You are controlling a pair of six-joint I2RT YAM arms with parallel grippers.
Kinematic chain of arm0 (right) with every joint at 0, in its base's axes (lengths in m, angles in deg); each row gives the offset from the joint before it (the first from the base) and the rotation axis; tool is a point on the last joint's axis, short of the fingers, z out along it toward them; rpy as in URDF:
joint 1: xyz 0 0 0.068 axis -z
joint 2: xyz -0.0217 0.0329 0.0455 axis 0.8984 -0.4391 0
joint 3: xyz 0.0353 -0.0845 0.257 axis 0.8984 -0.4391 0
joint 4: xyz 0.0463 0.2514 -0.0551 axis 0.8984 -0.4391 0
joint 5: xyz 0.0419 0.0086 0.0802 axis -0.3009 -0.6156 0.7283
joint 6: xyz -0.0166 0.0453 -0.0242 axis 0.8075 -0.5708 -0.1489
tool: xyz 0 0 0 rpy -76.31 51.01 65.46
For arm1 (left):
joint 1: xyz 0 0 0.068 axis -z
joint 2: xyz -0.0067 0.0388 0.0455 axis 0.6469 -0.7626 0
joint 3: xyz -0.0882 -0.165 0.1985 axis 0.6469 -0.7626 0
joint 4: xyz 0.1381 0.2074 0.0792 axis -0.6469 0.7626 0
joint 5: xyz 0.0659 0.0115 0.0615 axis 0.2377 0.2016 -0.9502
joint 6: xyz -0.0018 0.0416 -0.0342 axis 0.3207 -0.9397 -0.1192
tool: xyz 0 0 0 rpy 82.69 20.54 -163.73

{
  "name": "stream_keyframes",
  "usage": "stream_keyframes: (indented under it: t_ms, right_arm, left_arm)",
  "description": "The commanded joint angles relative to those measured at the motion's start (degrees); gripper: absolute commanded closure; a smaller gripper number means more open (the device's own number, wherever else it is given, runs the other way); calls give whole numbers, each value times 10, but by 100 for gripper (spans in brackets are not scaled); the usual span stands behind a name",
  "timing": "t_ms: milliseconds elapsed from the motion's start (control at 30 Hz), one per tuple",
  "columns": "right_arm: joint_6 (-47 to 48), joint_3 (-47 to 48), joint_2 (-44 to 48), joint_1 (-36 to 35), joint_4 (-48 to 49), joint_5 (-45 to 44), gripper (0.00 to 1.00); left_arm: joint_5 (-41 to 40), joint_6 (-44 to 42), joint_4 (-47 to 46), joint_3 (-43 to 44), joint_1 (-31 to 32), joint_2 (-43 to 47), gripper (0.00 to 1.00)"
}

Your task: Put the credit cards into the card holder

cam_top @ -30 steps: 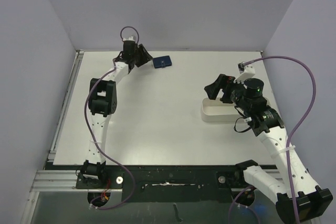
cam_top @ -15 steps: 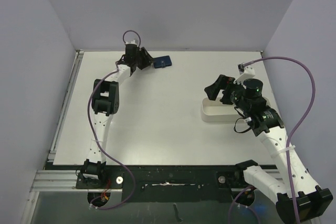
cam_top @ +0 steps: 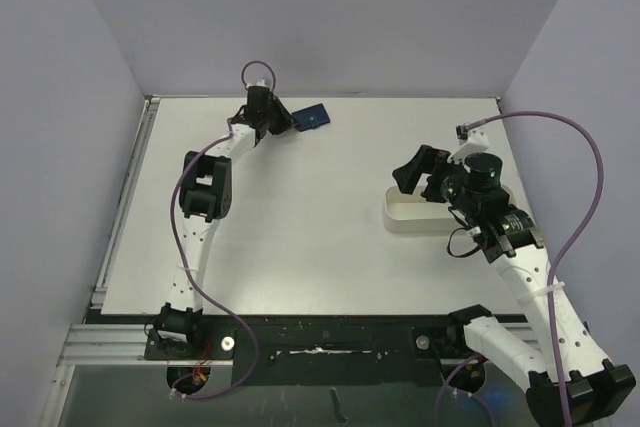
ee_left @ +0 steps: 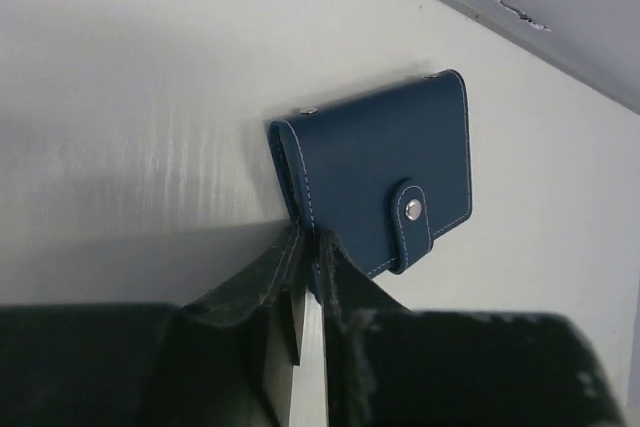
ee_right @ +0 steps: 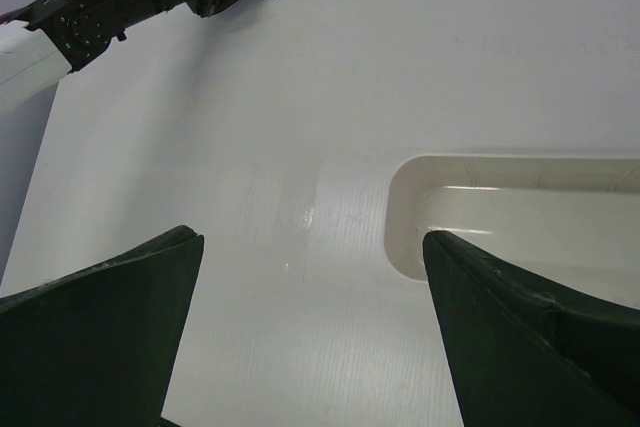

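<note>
Robot lab, enclosed test cell.
Bare white table [cam_top: 300, 247] boxed in by plain grey walls [cam_top: 340, 17]. Left arm [cam_top: 200, 197] and right arm [cam_top: 525, 272] bolted to aluminium rail [cam_top: 100, 345] at near edge. Purple cables [cam_top: 590, 197] hang in loose loops.

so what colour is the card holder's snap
Silver snap on the navy card holder; left wrist view shows it best.

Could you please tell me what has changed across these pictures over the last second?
The left pincer reached rightward to the small navy blue leather wallet, and its jaws narrowed onto the wallet's near corner. The wallet itself has barely shifted and is not lifted. The right pincer stayed wide open over the long white oblong tray.
</note>
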Motion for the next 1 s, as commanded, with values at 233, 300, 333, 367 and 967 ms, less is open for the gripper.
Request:
stream_keyframes:
  t_ms: [233,300,333,367,967]
  right_arm:
    - [18,1,39,-3,-3,-34,2]
    - [10,-3,40,-3,-5,-37,3]
    - [6,-6,40,-3,-5,-38,2]
    - [4,-9,39,-3,-6,-38,2]
    - [13,-19,35,-2,-42,-66,2]
  left_arm:
    - [-64,-27,56,-47,2,84,100]
    - [-64,-26,44,-111,4,122,100]
    - [-65,-21,38,-141,6,142,100]
    - [-66,-19,33,-171,8,161,100]
    - [-126,91,-87,-708,111,507,100]
